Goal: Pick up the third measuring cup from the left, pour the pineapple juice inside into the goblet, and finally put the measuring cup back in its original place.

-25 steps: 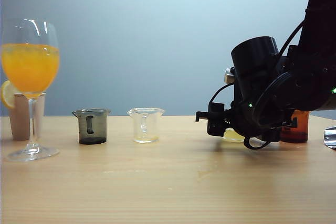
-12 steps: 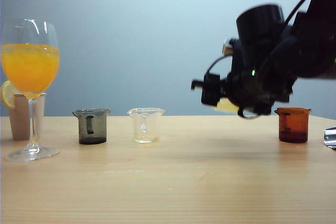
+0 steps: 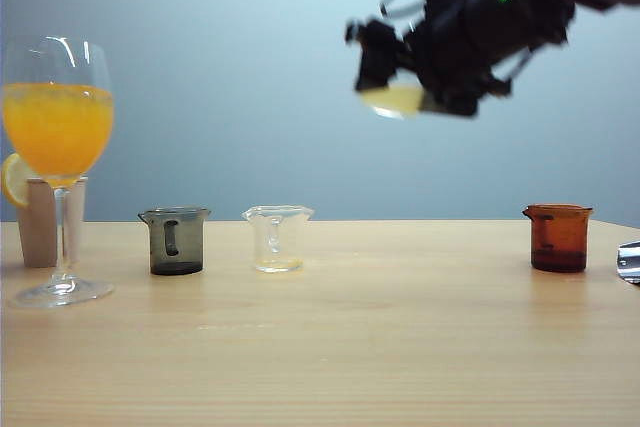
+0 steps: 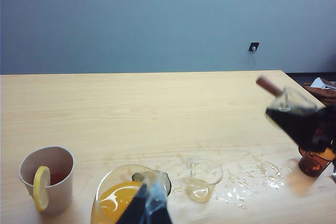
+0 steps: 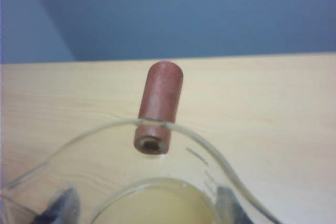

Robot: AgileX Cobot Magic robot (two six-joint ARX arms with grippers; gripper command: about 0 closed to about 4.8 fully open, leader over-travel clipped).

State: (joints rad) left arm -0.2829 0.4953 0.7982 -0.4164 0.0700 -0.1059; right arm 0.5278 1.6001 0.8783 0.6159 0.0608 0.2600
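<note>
High above the table, my right gripper [image 3: 392,85] is shut on the third measuring cup [image 3: 397,99], a small clear cup tilted slightly. The pale yellow pineapple juice [image 5: 157,203] lies in its bottom between the dark fingers [image 5: 59,207], and a brown stub [image 5: 157,107] sits at the rim. The left wrist view shows that cup [image 4: 286,102] in the air at the table's far side. The goblet [image 3: 57,147], tall, stemmed and half full of orange drink, stands at the far left. My left gripper [image 4: 149,205] is held well above the table, fingers together, holding nothing.
A smoky grey cup [image 3: 176,240] and a clear handled cup [image 3: 277,237] stand in a row right of the goblet. An amber cup [image 3: 558,237] stands at the right. A paper cup with a lemon slice [image 4: 47,179] is behind the goblet. Spilled drops [image 4: 247,179] wet the wood.
My right gripper has lifted the third measuring cup from the table beside the amber cup, up and a little to the left. The left arm has kept still.
</note>
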